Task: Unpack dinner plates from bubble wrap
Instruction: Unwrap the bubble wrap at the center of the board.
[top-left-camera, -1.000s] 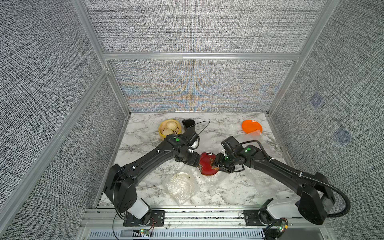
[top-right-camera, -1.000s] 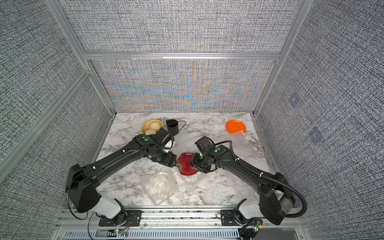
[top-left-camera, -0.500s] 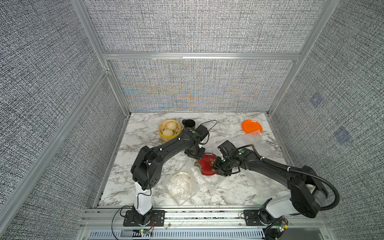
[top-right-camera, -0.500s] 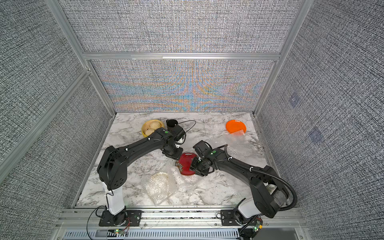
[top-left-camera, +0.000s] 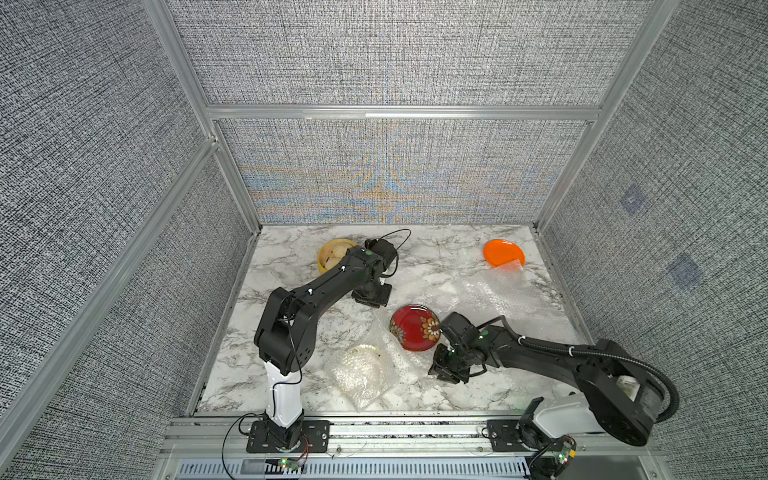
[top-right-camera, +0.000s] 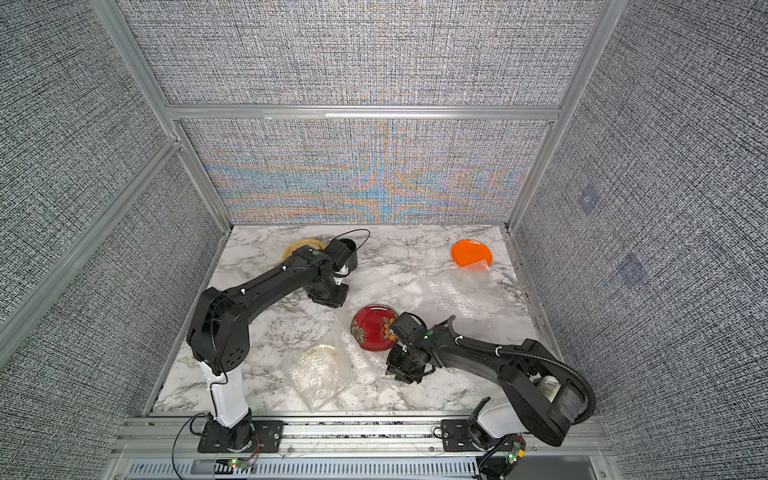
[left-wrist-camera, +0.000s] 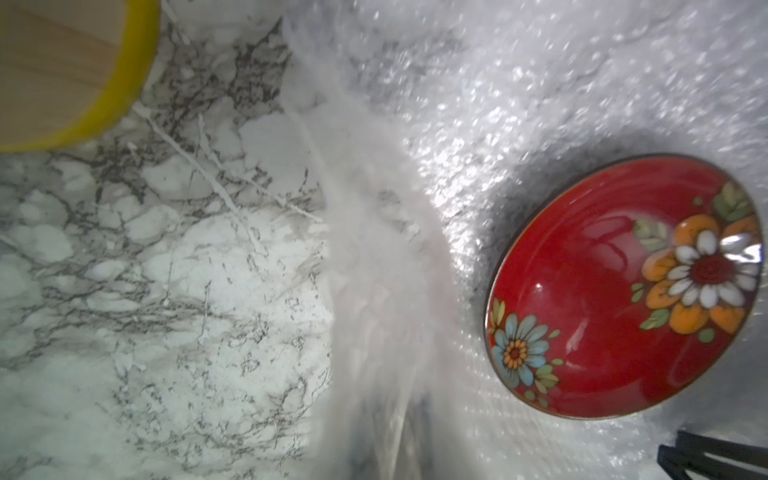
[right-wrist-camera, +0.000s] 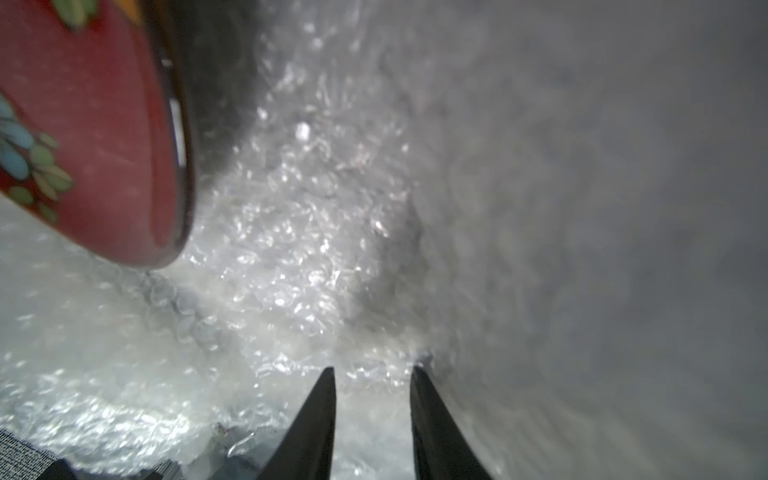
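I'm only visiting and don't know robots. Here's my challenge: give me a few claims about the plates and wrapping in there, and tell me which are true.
1. The red flowered plate lies uncovered on bubble wrap. True.
2. The orange plate sits right beside the red one. False: it is far off, in the back corner on the right arm's side.
3. A wrapped bundle with a pale round plate showing faintly through it lies near the front. True.
4. The yellow basket is empty. False: it holds pale buns.
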